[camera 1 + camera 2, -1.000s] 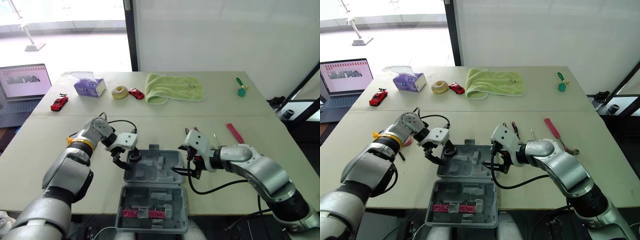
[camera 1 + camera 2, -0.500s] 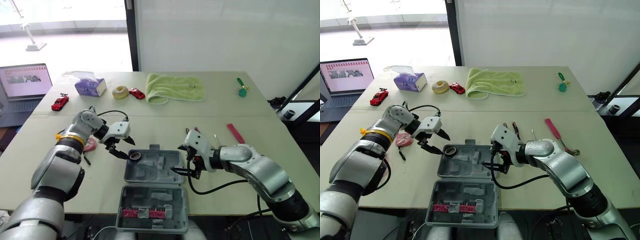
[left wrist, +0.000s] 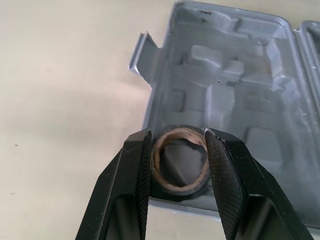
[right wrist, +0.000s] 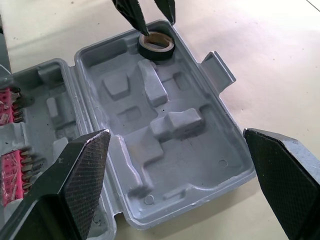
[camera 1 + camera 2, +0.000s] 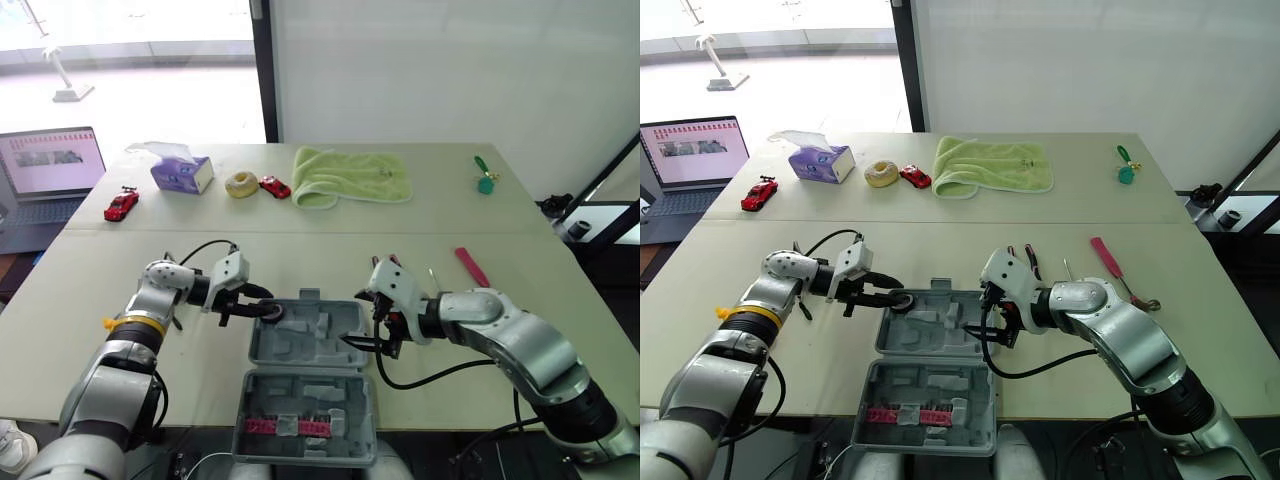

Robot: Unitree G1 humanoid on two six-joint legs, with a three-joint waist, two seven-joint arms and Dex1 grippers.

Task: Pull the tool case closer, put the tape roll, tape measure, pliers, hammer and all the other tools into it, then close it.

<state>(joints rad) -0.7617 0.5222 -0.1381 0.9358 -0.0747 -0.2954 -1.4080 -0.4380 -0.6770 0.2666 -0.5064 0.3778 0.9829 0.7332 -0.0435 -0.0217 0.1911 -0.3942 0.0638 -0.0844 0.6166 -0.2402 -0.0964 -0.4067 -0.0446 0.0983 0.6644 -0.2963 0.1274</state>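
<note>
The table [image 5: 300, 235] is carrying the grey tool case [image 5: 305, 340], which is lying open near the front edge. The right gripper [image 5: 988, 312] is hovering at the case's right rim, its fingers spread wide and holding nothing. The left gripper [image 3: 177, 137] is reaching in from the left, its fingers partly open just above the tape roll [image 3: 175, 188], which is sitting in the tray's far left corner.

A purple cardboard tissue box [image 5: 181, 173], a small red toy car [image 5: 119, 206] and another red toy car [image 5: 271, 186] beside a crumpled lime-green cloth towel [image 5: 350, 177] sit on the beige counter [image 5: 300, 235]; an open laptop [image 5: 48, 170] stands beside it
</note>
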